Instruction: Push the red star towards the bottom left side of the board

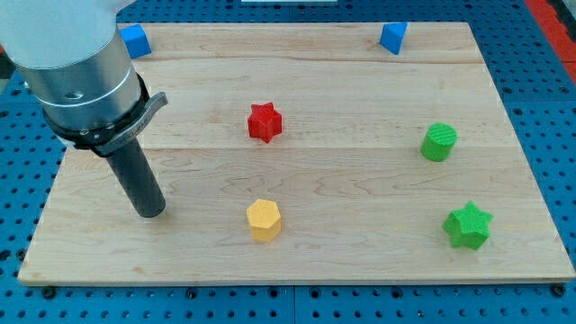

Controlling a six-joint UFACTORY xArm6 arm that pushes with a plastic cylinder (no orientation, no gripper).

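Up and to the view's right of your tip (151,212), the red star (265,122) is sitting near the middle of the counter (297,261), and nothing is touching it. You are looking at a job that, by the look of things, is only beginning: the star is lying well apart from the bottom left side of the board, so the whole push is left to do.

Your arm is carrying no pincer at all, so nothing is standing apart or together and nothing is being clamped; the straight dark rod is ending in a bare tip that is resting on open wood, touching no block. That tip is standing toward the view's lower left, on the very side where the star is meant to go. As a judgement, you are needing to bring the tip round to the star's far side, above and to the view's right of it, before any shove is sending it the proper way.

Right of your tip, the yellow hexagon (264,220) is sitting near, below the star. Farther right, the green cylinder (439,142) and the green star (467,225) are standing well apart from the action. Above your tip, a blue cube (135,40) is peeking out beside the arm's housing, while a blue wedge-like block (392,38) is waiting at the view's top right.
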